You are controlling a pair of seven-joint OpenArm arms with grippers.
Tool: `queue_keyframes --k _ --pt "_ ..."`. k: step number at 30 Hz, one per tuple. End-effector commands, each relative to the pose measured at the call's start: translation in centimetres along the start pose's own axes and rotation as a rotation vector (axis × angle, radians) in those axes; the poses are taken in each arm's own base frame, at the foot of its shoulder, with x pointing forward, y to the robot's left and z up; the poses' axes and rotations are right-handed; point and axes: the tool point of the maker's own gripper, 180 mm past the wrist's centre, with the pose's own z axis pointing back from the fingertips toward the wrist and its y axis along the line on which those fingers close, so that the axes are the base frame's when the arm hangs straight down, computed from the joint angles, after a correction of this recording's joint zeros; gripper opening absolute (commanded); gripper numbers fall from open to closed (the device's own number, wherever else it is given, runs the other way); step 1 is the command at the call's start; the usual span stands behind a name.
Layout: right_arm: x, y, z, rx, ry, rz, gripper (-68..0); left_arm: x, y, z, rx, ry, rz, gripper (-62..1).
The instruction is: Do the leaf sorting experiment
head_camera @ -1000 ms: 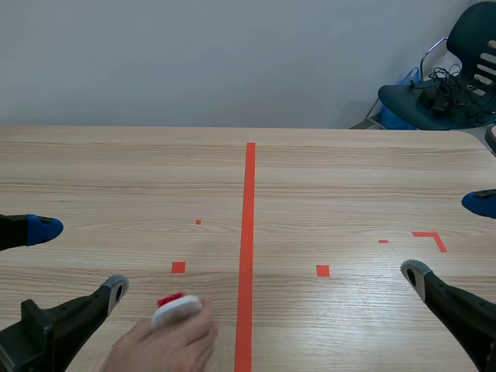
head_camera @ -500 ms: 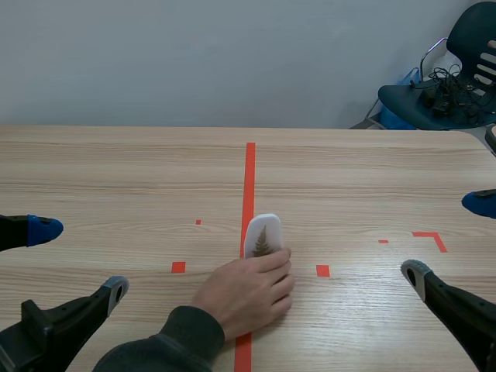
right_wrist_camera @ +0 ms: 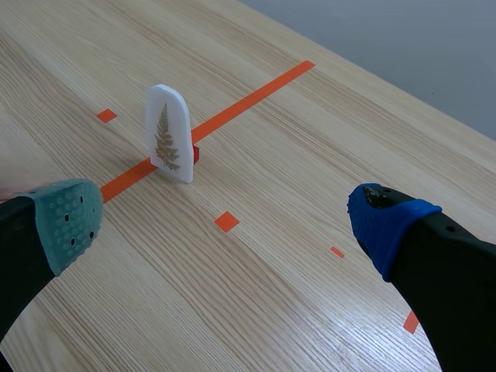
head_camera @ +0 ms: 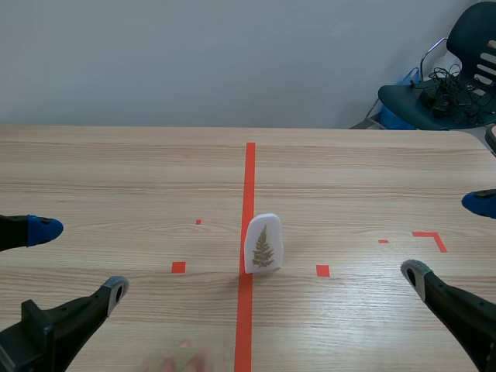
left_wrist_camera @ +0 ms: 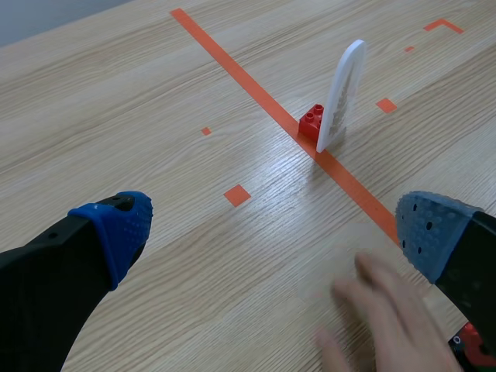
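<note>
A white arched card [head_camera: 263,243] printed with a brown fern leaf stands upright on the orange centre line, held by a small red brick [left_wrist_camera: 312,122] behind it. The card [left_wrist_camera: 342,94] is well ahead of my left gripper [left_wrist_camera: 275,236], which is open and holds nothing. The card [right_wrist_camera: 170,133] also stands ahead of my right gripper [right_wrist_camera: 225,221], likewise open with nothing between its fingers. In the scene view my left gripper [head_camera: 77,260] is low at the left and my right gripper [head_camera: 449,236] low at the right, both far from the card.
A person's hand [left_wrist_camera: 384,322] is blurred near the table's front edge, close to my left gripper's right finger; it shows faintly [head_camera: 182,360] in the scene view. A dark chair [head_camera: 446,85] with cables stands beyond the table's far right corner.
The person's hand set the leaf card upright on the centre line, let it go and drew back toward the near edge. Neither gripper has moved.
</note>
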Motion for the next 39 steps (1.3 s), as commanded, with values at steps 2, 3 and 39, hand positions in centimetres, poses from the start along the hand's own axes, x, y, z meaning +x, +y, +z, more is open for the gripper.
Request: queue_keyframes --k 2,3,39 --pt "1.0 -0.6 0.0 -0.005 -0.035 0.014 0.4 0.7 -0.3 -0.2 -0.008 -0.026 0.003 1.4" --pt "1.0 -0.6 0.0 -0.005 -0.035 0.014 0.4 0.7 -0.5 -0.4 -0.014 -0.028 -0.002 1.4" --pt "1.1 -0.7 -0.1 -0.021 -0.044 0.008 0.4 -2.3 -8.2 -19.3 -0.321 -0.153 -0.062 1.4"
